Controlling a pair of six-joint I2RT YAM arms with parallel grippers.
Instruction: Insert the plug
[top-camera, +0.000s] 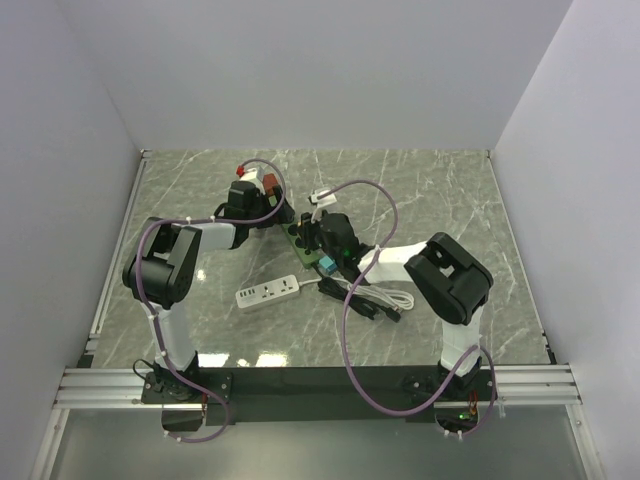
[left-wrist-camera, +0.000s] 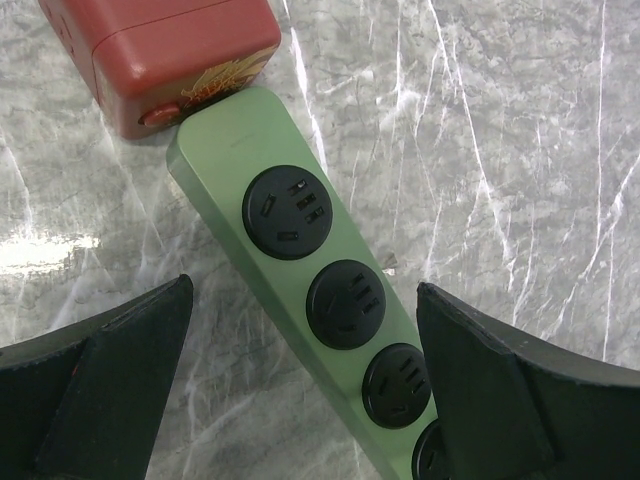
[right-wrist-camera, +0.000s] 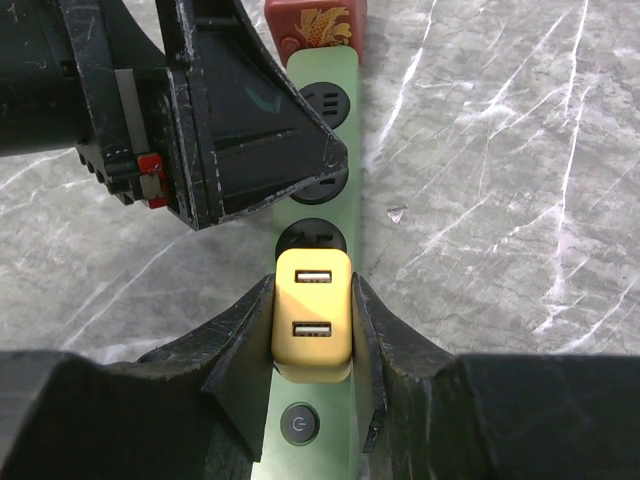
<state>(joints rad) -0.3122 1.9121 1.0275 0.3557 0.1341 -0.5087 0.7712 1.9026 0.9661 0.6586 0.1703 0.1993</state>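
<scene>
A green power strip (left-wrist-camera: 222, 140) with round black sockets lies on the marble table; it also shows in the right wrist view (right-wrist-camera: 330, 150) and in the top view (top-camera: 299, 246). My right gripper (right-wrist-camera: 312, 330) is shut on a yellow two-port USB plug (right-wrist-camera: 312, 315) and holds it above the strip, over the socket beside the round power button (right-wrist-camera: 299, 425). Its pins are not seated. My left gripper (left-wrist-camera: 305, 370) is open and straddles the strip at its far sockets without touching it. In the top view both grippers, left (top-camera: 278, 222) and right (top-camera: 322, 255), meet over the strip.
A red box (left-wrist-camera: 170, 50) touches the far end of the green strip. A white power strip (top-camera: 268, 292) lies in front of the left arm. A black cable and a white cable (top-camera: 375, 300) lie near the right arm.
</scene>
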